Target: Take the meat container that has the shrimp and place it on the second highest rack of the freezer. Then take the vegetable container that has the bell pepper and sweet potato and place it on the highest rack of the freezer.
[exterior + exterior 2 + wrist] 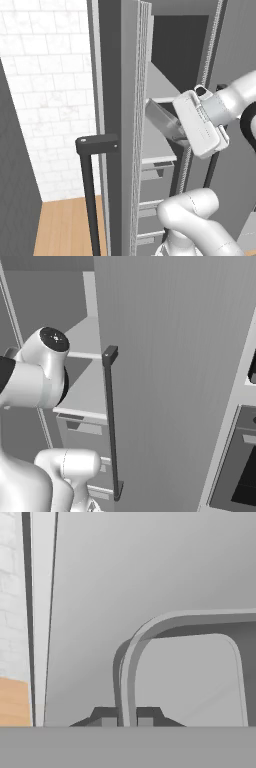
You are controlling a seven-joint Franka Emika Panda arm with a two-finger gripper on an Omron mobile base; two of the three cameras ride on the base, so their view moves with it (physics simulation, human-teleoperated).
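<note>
The gripper (127, 716) is seen pinched on the rim of a grey tray (190, 662), one finger on each side of the tray's thin wall. The jaws are pressed close, with only the rim between them. In the hand view the tray's rounded corner curves up and to the right from the fingers; its floor looks bare in the part shown. No food can be made out on it.

In the left base view the tray (162, 120) is held tilted inside the freezer (165, 75), just ahead of the white hand. It is carried above a pale shelf (157, 145) and below a higher shelf (165, 82); whether it touches the lower one cannot be told. Grey drawers (155, 172) are stacked beneath the shelves.

The freezer door (122, 125) stands open at the left of that view, edge-on, with its dark bar handle (90, 195) at the front. A white tiled wall and a wooden floor lie beyond it.

In the right base view a second grey door (170, 381) with a dark bar handle (112, 426) is seen to the right of the shelves (85, 391). A black-windowed oven (240, 466) sits at the far right.
</note>
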